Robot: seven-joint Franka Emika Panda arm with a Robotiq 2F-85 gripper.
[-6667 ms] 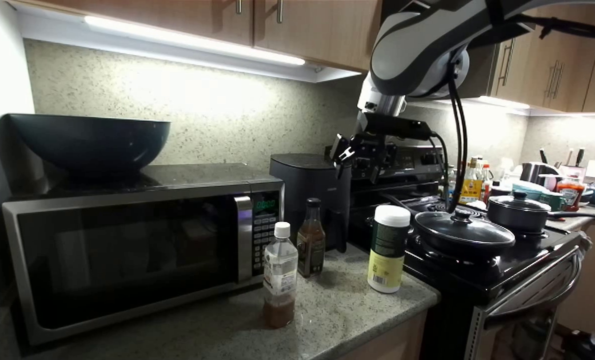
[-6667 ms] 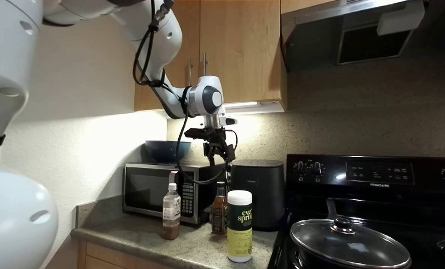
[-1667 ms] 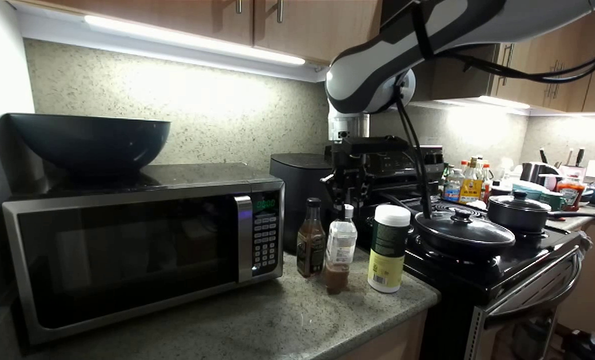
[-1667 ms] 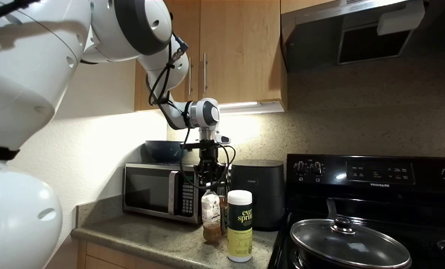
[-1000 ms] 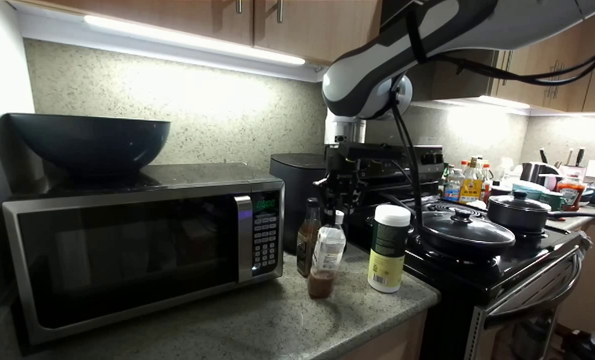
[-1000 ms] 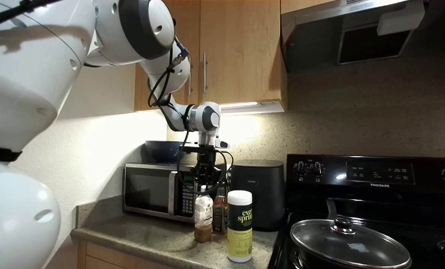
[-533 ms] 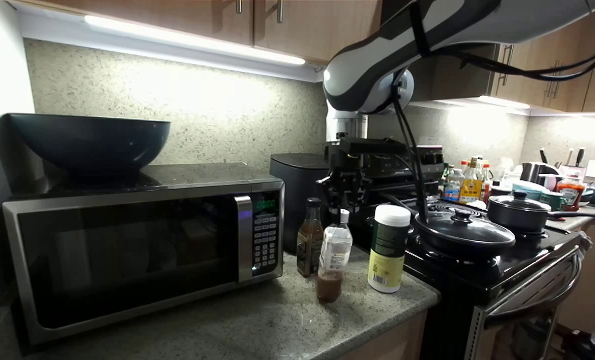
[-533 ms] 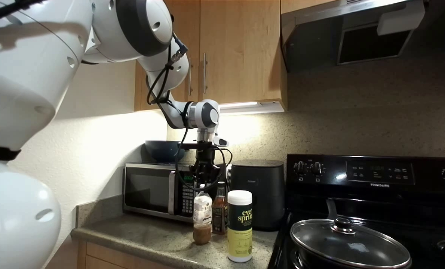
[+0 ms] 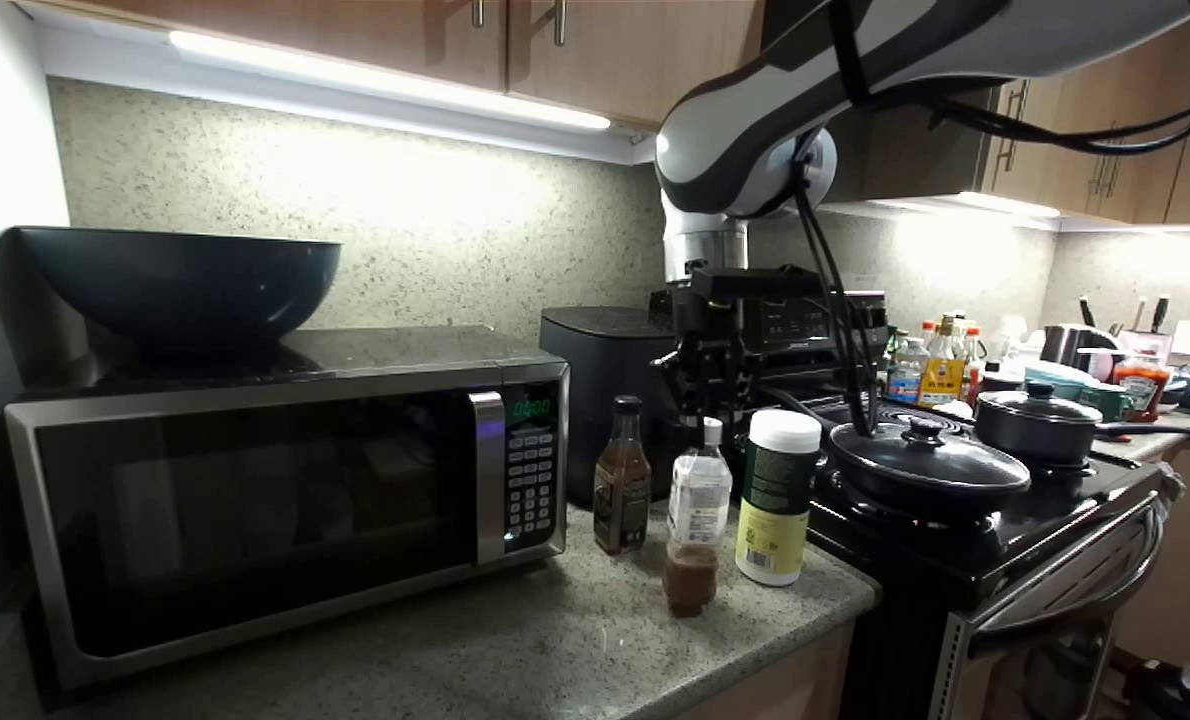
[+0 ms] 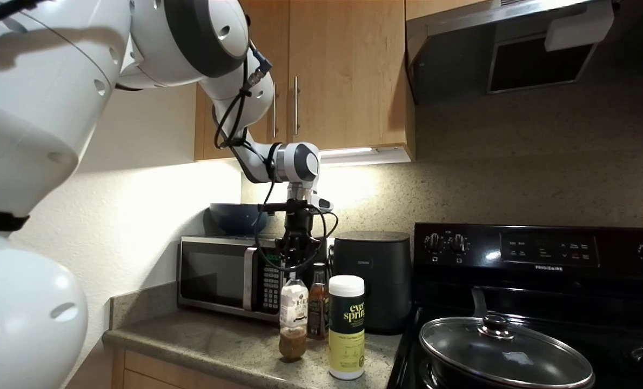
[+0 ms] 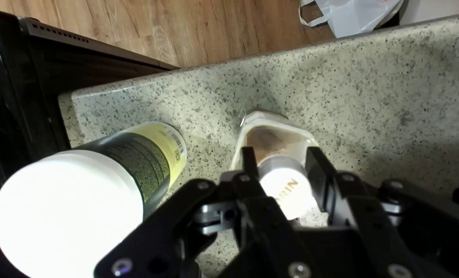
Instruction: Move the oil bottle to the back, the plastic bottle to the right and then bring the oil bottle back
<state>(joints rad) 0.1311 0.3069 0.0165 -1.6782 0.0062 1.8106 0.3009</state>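
Note:
The plastic bottle (image 9: pixel 698 520), clear with brown liquid low down, hangs from or rests under my gripper (image 9: pixel 712 428), which is shut on its white cap. In the wrist view that cap (image 11: pixel 285 189) sits between the black fingers (image 11: pixel 248 164). It leans slightly; whether its base touches the counter I cannot tell. The dark brown oil bottle (image 9: pixel 622 490) stands upright on the counter, left of the plastic bottle in this view. In an exterior view the oil bottle (image 10: pixel 317 310) is just behind the plastic bottle (image 10: pixel 293 319). The wrist view does not show the oil bottle.
A white-lidded jar (image 9: pixel 780 500) with a yellow-green label stands close beside the plastic bottle, toward the stove (image 9: pixel 955 540). A microwave (image 9: pixel 255 520) and a black air fryer (image 9: pixel 595 380) stand behind. The counter's front edge (image 11: pixel 252 60) is near.
Several seconds ago the plastic bottle stood before the microwave, my gripper empty above. Gripped now, it has shifted over the last second from the oil bottle toward the jar and leans less.

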